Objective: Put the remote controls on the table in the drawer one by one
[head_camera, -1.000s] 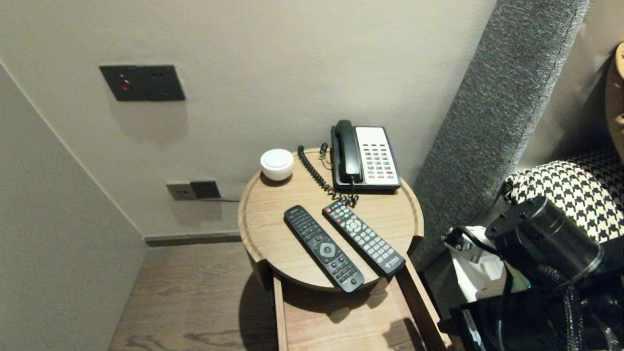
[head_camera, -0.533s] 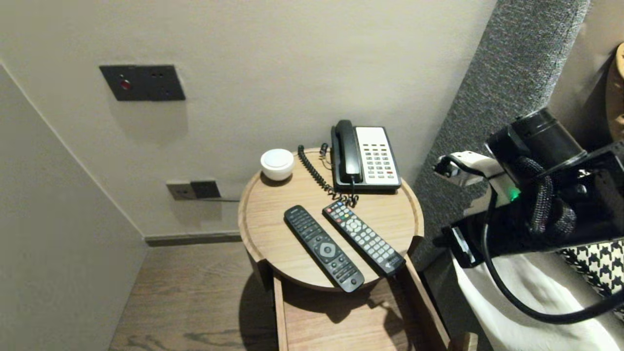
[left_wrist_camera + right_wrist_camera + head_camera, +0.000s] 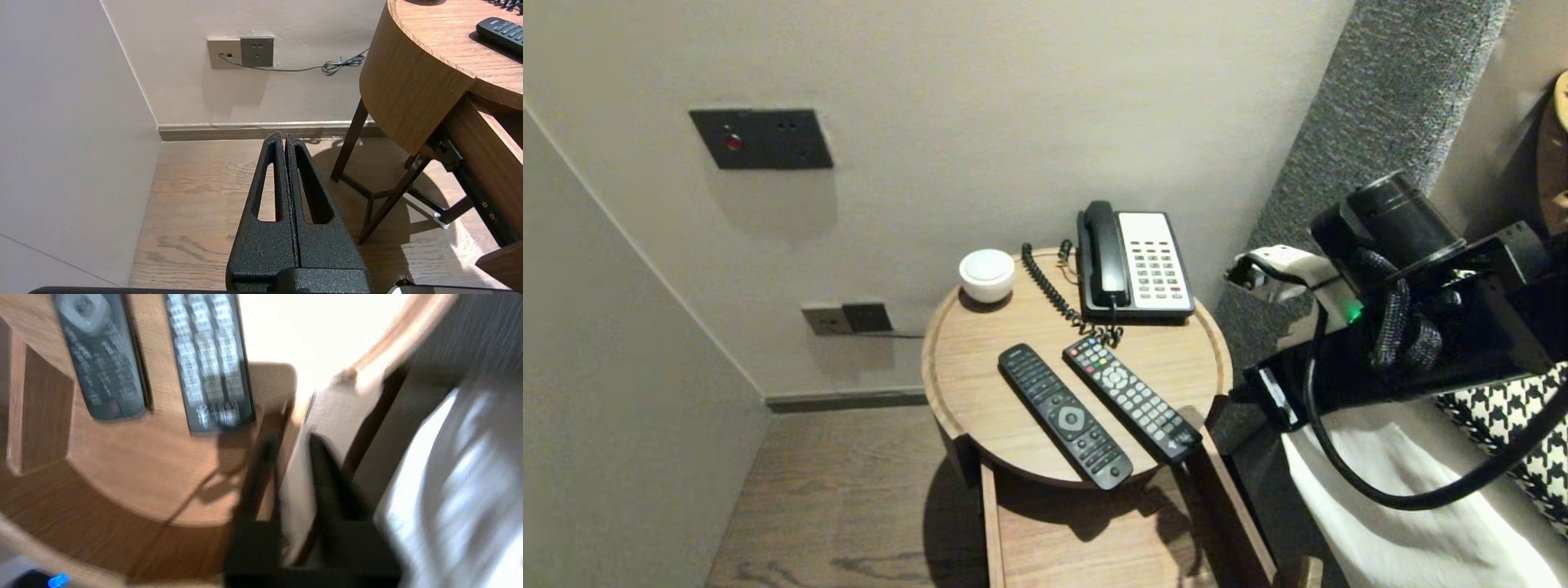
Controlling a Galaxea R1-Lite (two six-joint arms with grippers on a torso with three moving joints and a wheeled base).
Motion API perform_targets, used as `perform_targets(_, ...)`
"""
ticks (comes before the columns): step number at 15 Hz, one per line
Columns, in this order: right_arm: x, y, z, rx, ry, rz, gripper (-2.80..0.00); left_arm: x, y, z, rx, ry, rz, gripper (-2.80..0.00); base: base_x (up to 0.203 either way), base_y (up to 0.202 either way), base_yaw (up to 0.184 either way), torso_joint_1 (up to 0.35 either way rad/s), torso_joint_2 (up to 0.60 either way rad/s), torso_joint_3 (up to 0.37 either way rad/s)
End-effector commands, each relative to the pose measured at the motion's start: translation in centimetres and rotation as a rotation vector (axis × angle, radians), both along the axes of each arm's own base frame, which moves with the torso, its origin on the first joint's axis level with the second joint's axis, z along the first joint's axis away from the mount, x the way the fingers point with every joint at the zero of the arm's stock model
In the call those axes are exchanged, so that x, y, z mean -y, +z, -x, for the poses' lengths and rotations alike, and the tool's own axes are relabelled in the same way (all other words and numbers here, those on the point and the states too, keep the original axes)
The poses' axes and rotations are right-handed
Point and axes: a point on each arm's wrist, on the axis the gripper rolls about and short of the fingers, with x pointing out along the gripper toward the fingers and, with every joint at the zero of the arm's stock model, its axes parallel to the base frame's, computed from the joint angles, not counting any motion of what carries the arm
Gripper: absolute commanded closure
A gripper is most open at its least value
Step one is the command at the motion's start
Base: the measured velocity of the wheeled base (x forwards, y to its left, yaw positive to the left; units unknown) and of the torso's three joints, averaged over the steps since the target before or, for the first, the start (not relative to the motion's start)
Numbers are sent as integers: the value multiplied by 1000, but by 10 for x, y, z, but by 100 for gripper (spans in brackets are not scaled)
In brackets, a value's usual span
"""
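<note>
R pincer (image 3: 291,443): fingers a little apart, nothing held, hanging at the R edge of the table (image 3: 964,359), near the end of the remote w/ coloured buttons (image 3: 1131,400). You've swung the R arm up and in over the last sec, so that remote looks within reach. L pincer (image 3: 284,141): clenched, parked over the floor.

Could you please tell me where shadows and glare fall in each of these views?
Head view: the round table throws a dark shadow onto the drawer below. Left wrist view: the table legs shadow the floor beside a bright patch. Right wrist view: glare washes out the table beside the grey-buttoned remote.
</note>
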Motion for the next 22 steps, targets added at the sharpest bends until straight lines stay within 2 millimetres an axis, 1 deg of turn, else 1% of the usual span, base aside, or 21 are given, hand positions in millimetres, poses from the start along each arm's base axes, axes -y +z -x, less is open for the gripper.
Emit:
perform_targets(1, -22, 5, -30, 68, 104, 69, -280, 0, 0, 0, 0, 1, 0, 0, 0, 0, 0, 0, 0, 0)
perform_targets(2, -35, 5, -40, 97, 143, 95, -280, 0, 0, 0, 0, 1, 0, 0, 0, 0, 0, 0, 0, 0)
perform_targets(3, -44, 6, -45, 120, 176, 118, -280, 0, 0, 0, 0, 1, 0, 0, 0, 0, 0, 0, 0, 0)
perform_targets(6, -45, 7, -44, 125, 182, 122, -280, 0, 0, 0, 0, 1, 0, 0, 0, 0, 0, 0, 0, 0)
perform_targets(8, -51, 5, -42, 122, 199, 122, -280, 0, 0, 0, 0, 1, 0, 0, 0, 0, 0, 0, 0, 0)
perform_targets(13, -53, 5, -42, 121, 201, 123, -280, 0, 0, 0, 0, 1, 0, 0, 0, 0, 0, 0, 0, 0)
perform_targets(15, -80, -14, -42, 79, 264, 144, -280, 0, 0, 0, 0, 1, 0, 0, 0, 0, 0, 0, 0, 0)
perform_targets(19, -82, -17, -42, 70, 267, 147, -280, 0, 0, 0, 0, 1, 0, 0, 0, 0, 0, 0, 0, 0)
perform_targets(20, -82, -21, -42, 56, 269, 152, -280, 0, 0, 0, 0, 1, 0, 0, 0, 0, 0, 0, 0, 0)
perform_targets(22, -81, -23, -44, 50, 264, 155, -280, 0, 0, 0, 0, 1, 0, 0, 0, 0, 0, 0, 0, 0)
